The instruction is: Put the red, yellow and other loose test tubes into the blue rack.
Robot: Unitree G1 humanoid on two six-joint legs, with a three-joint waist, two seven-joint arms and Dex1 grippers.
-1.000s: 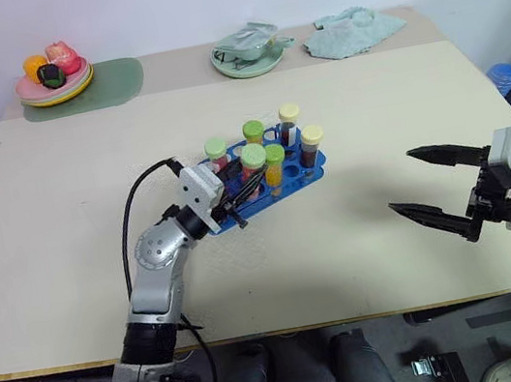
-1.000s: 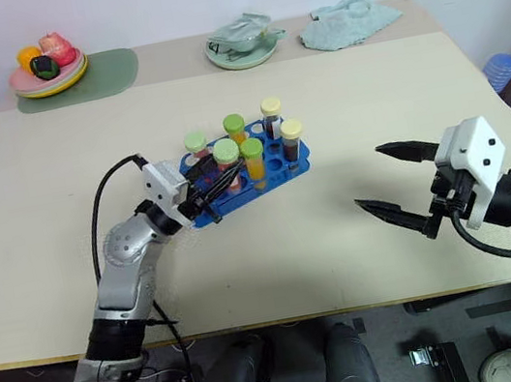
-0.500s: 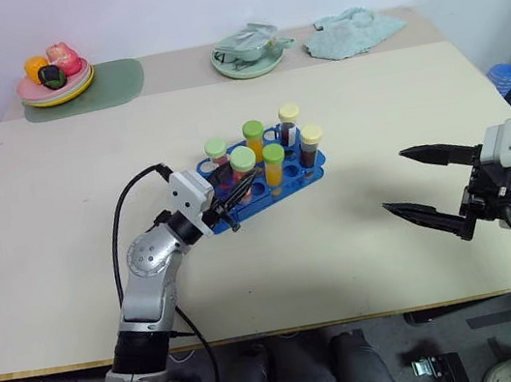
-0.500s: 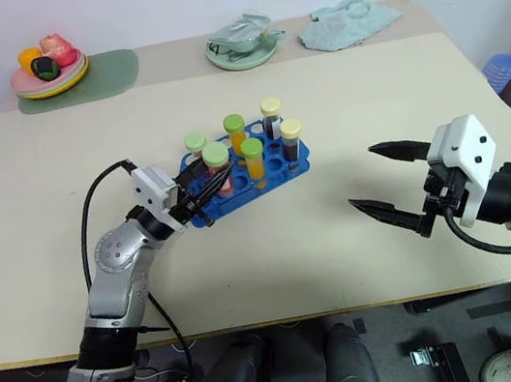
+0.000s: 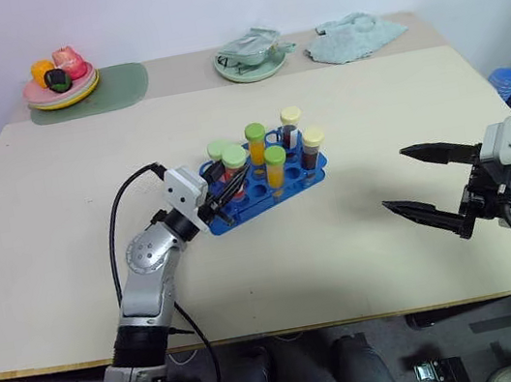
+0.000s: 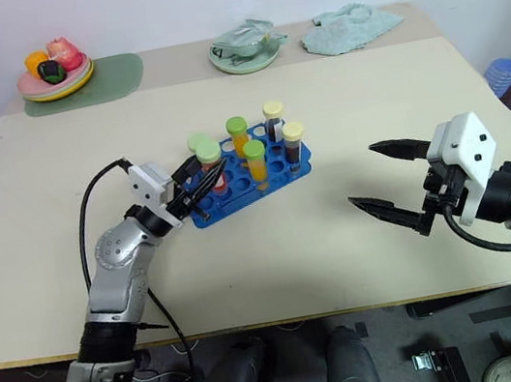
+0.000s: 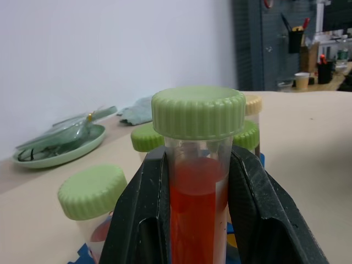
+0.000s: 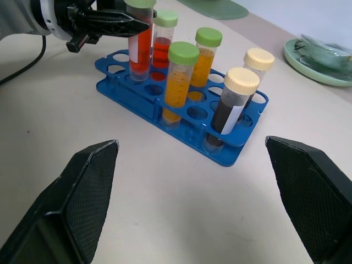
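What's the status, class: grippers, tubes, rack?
Left gripper shut on red tube above blue rack. Right gripper open, empty. Five tubes racked. Nothing blocking.

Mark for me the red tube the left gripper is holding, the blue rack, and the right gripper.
Clear plastic tube of red liquid with green cap (image 7: 197, 214), left wrist view, liquid-filled body.
Bright blue plastic rack (image 8: 230, 155), right wrist view, near corner wall.
Right gripper (image 5: 428, 183), left eye view, between fingertips.

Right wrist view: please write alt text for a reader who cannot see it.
The left pincer holds a red-liquid tube upright over the left end of the blue rack, its base at a hole. Five more capped tubes stand in the rack: one red, two orange, two dark. The right pincer's two black fingers stand wide apart in the foreground.
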